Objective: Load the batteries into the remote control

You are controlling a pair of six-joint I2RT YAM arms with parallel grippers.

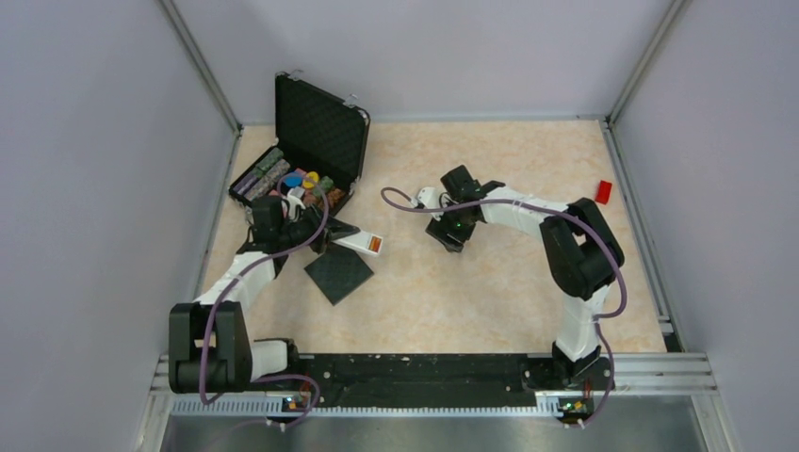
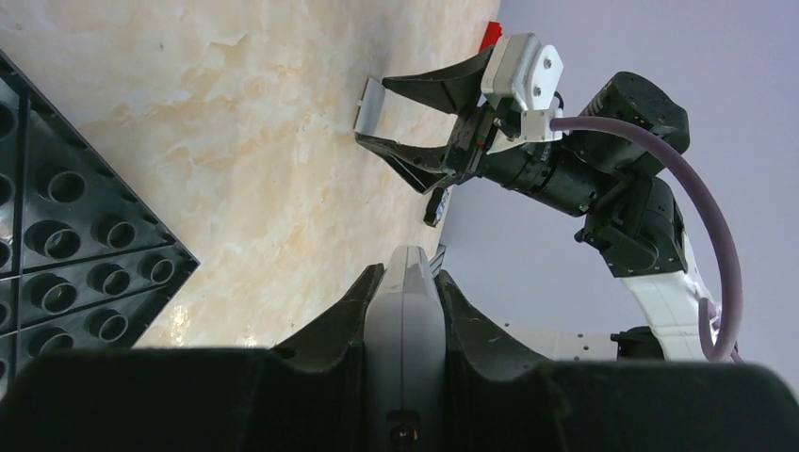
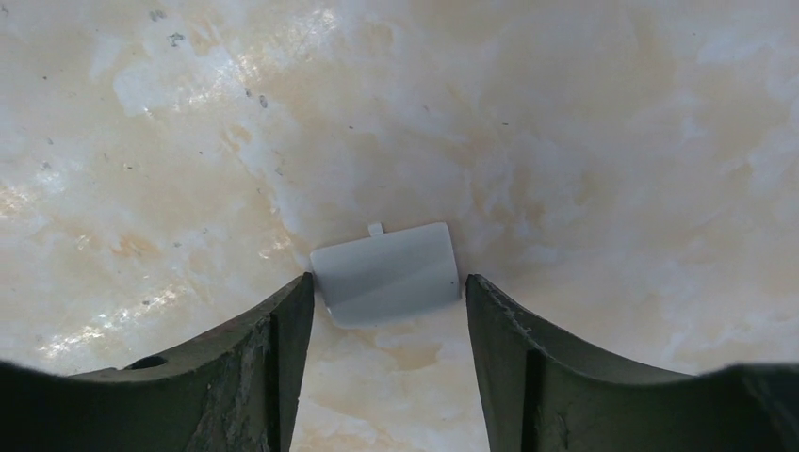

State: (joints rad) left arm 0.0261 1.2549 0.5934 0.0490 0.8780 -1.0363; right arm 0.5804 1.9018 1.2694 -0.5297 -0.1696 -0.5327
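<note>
My left gripper (image 1: pixel 341 235) is shut on the white-grey remote control (image 1: pixel 363 243) and holds it well above the table. In the left wrist view the remote (image 2: pixel 405 330) is edge-on between the fingers. An orange-red patch (image 1: pixel 375 245) shows at its right end and looks like the batteries in the slot. I cannot tell them apart. My right gripper (image 1: pixel 450 234) points down at the table. Its jaws stand open on either side of a small grey battery cover (image 3: pixel 386 273), which also shows in the left wrist view (image 2: pixel 368 105). The left fingertip touches the cover and the right one is a hair off it.
An open black case (image 1: pixel 316 132) holding coloured pieces stands at the back left. A black studded square pad (image 1: pixel 337 273) lies beside the left gripper. A flat red block (image 1: pixel 603 192) lies at the far right. Grey walls enclose the table.
</note>
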